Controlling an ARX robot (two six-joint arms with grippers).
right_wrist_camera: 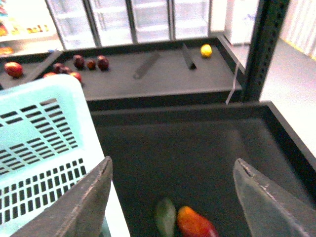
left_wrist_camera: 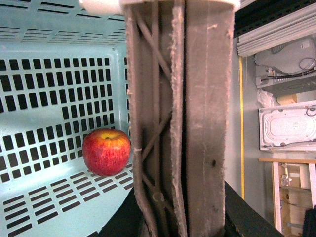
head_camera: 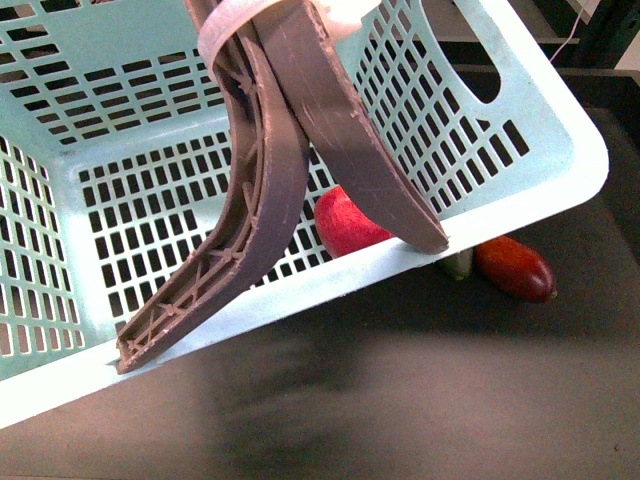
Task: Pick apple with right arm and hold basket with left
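The teal basket (head_camera: 520, 170) fills the front view, tilted, its two brown handles (head_camera: 300, 160) tied by a white band at the top. The red apple (left_wrist_camera: 106, 151) with a yellow stem patch lies inside the basket on its slotted floor; in the front view the apple (head_camera: 345, 222) shows behind a handle. My left gripper (left_wrist_camera: 180, 224) is shut on the paired handles (left_wrist_camera: 182, 123). My right gripper (right_wrist_camera: 173, 197) is open and empty, beside the basket's wall (right_wrist_camera: 39, 148), above the dark bin floor. It is not in the front view.
A red-orange mango (head_camera: 515, 268) and a small green fruit (head_camera: 458, 264) lie on the dark bin floor just outside the basket; both show between my right gripper's fingers, the mango (right_wrist_camera: 195, 223) beside the green fruit (right_wrist_camera: 165, 217). A farther shelf holds several dark red fruits (right_wrist_camera: 79, 61) and a yellow one (right_wrist_camera: 206, 50).
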